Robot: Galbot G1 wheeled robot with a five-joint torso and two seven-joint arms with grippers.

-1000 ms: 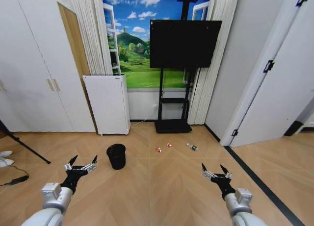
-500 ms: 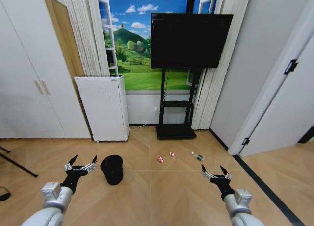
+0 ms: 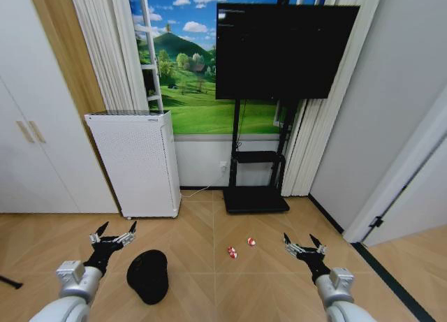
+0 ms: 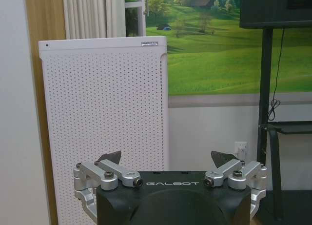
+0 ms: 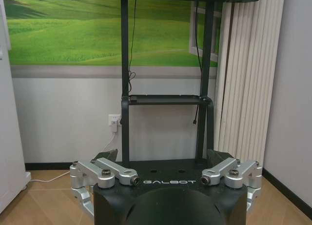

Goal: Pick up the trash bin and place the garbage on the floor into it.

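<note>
1. This is a room in a home, something like a living room or a staged domestic set.
2. The floor [image 3: 209, 294] is light wood parquet laid in a herringbone pattern.
3. A large dark television [image 3: 283, 51] is mounted on a black stand [image 3: 255, 193] with a small shelf, against the back wall.
4. Behind it a mural [image 3: 183, 63] shows green hills and blue sky framed by an open window, with pale pleated curtains [image 3: 108, 49] at either side.
5. A tall white perforated appliance [image 3: 133, 163] stands beside white cupboard doors [image 3: 31, 133] with small handles.
6. A wall socket [image 5: 113, 120] with a plugged-in cable sits low on the wall.
</note>
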